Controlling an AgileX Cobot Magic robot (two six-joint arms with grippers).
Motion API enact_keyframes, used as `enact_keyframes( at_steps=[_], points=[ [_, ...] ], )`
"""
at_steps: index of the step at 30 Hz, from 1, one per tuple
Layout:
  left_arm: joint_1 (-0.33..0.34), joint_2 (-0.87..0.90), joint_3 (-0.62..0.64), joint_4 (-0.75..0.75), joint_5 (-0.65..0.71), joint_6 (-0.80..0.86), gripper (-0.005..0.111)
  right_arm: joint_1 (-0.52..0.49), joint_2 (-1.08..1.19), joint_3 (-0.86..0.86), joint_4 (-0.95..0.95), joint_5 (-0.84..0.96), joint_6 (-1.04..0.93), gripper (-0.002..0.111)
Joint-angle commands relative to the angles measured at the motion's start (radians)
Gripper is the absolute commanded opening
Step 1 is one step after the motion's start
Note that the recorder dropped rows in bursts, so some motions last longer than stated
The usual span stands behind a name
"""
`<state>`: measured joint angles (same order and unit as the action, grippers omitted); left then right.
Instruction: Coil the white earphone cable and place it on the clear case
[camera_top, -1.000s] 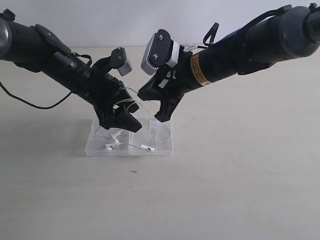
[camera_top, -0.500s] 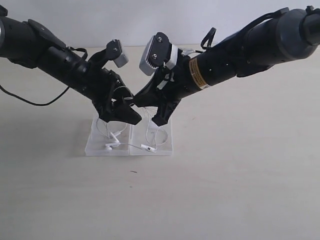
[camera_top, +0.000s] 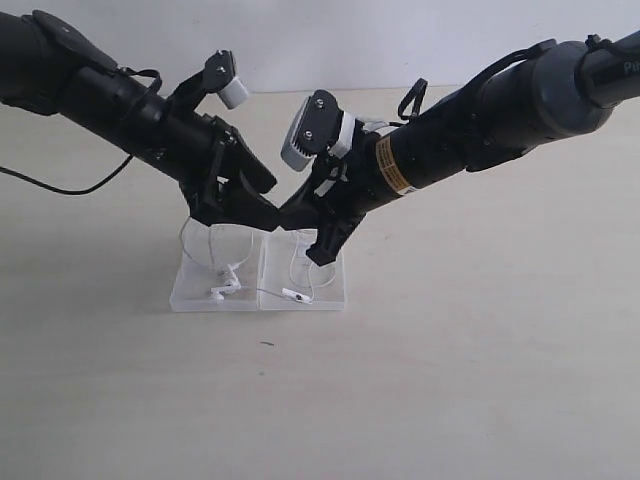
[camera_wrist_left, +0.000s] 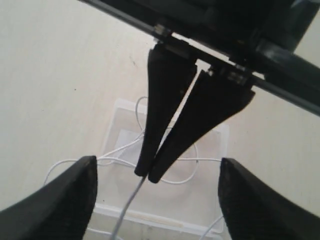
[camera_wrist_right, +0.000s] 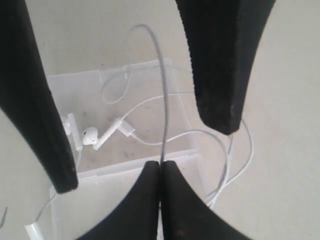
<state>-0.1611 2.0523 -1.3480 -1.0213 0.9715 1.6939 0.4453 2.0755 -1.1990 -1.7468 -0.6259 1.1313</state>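
The clear case (camera_top: 190, 300) lies open on the table below both grippers. The white earphone cable (camera_top: 222, 290) rests on it in loose loops, with both earbuds on the left half. My right gripper (camera_top: 288, 216) is shut on a strand of the cable (camera_wrist_right: 165, 100), which rises straight from its tips (camera_wrist_right: 160, 167). Two earbuds (camera_wrist_right: 90, 135) lie on the case (camera_wrist_right: 80, 80) beyond. My left gripper (camera_top: 265, 205) is open. Its fingers (camera_wrist_left: 60, 200) stand wide on either side of the right gripper's closed tips, with nothing between its own pads (camera_wrist_left: 155, 200). Cable loops (camera_wrist_left: 120, 152) cross the case (camera_wrist_left: 212, 145) beneath.
A thick black robot cable (camera_top: 60, 190) trails over the table at the far left. The pale tabletop (camera_top: 450, 380) stretches in front and to the right. Part of the earphone cable (camera_wrist_right: 240, 165) hangs over the case edge onto the table.
My right gripper has come down toward the case. My left gripper has risen a little to meet it. The cable loops that hung between them now lie lower on the case.
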Motion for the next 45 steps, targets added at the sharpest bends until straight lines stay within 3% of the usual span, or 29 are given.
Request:
enact_keyframes(
  at_steps=[1,22,35,38,42,45],
  points=[
    [0.001,-0.018,-0.007,-0.015,0.014,-0.02,0.066,0.0,-0.003,-0.005,0.002,-0.012,0.028,0.0],
    [0.005,-0.085,-0.007,-0.003,-0.033,-0.162,0.066,0.0,-0.003,0.024,0.002,-0.053,0.128,0.0],
    [0.075,-0.125,-0.007,-0.018,-0.035,-0.293,0.066,0.0,-0.003,0.066,0.002,-0.013,0.128,0.001],
    [0.075,-0.125,-0.007,-0.018,-0.035,-0.293,0.066,0.0,-0.003,0.066,0.002,-0.017,0.128,0.014],
    [0.075,-0.125,-0.007,-0.015,-0.035,-0.293,0.066,0.0,-0.005,0.066,0.002,-0.015,0.128,0.042],
    [0.075,-0.125,-0.007,-0.015,-0.035,-0.293,0.066,0.0,-0.005,0.066,0.002,-0.026,0.132,0.045]
  ],
)
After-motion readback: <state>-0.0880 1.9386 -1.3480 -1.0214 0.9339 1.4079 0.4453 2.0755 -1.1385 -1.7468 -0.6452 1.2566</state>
